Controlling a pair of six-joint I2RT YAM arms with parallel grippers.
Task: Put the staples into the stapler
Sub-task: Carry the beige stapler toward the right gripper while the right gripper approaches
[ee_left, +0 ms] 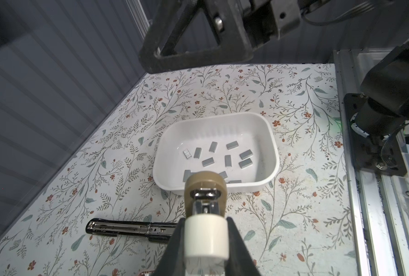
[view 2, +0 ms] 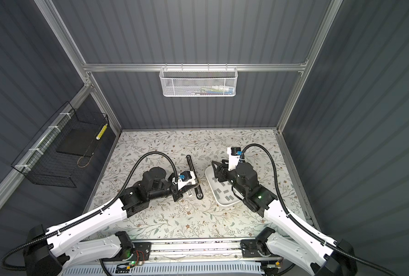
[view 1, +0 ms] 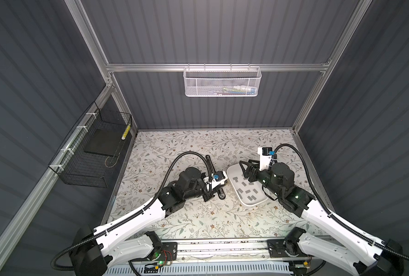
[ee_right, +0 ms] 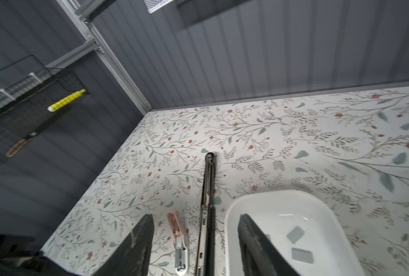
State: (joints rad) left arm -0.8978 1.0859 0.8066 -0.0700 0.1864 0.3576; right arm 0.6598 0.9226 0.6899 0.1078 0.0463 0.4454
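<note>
The black stapler (view 1: 209, 167) (ee_left: 127, 229) (ee_right: 207, 186) lies opened flat on the floral table, its metal rail facing up. To its right a white tray (view 1: 251, 203) (ee_left: 213, 119) holds several grey staples (view 1: 249, 191) (ee_left: 232, 145) (ee_right: 295, 235). My left gripper (ee_left: 206, 222) (view 2: 195, 184) is shut on a white piece with a tan cap and a metal end, held well above the stapler. I cannot tell if that piece belongs to the stapler. My right gripper (ee_right: 196, 216) (view 1: 243, 170) hovers open over the tray's far-left rim, nothing between its fingers.
A small pink and white tool (ee_right: 175, 224) lies on the table beside the stapler. A black wire basket (view 1: 91, 155) hangs on the left wall and a white mesh basket (view 1: 222, 81) on the back wall. An aluminium rail (view 1: 222, 246) runs along the front edge.
</note>
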